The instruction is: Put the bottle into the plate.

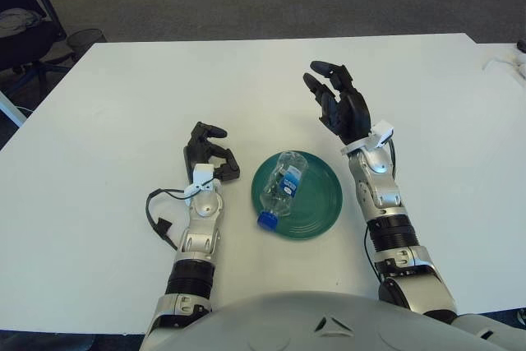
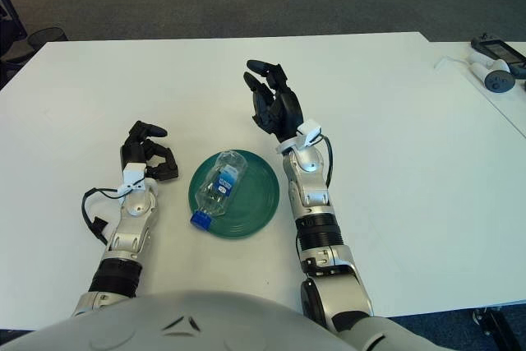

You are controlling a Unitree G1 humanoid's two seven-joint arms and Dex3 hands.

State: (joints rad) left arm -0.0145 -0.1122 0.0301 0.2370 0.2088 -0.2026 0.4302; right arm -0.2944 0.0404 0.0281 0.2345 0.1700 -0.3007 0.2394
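The clear plastic bottle [image 1: 282, 187] lies on its side in the green plate [image 1: 316, 207] at the lower centre of the frame, its blue cap [image 1: 266, 220] overhanging the plate's near-left rim, so the task looks essentially done. The right robot hand [image 1: 337, 104] is raised just above and to the right of the plate, fingers spread and holding nothing, likely because the bottle needs no further support. The left robot hand [image 1: 209, 154] shows just left of the plate, fingers loosely curled on nothing, idle over the white tabletop [image 1: 107, 121]
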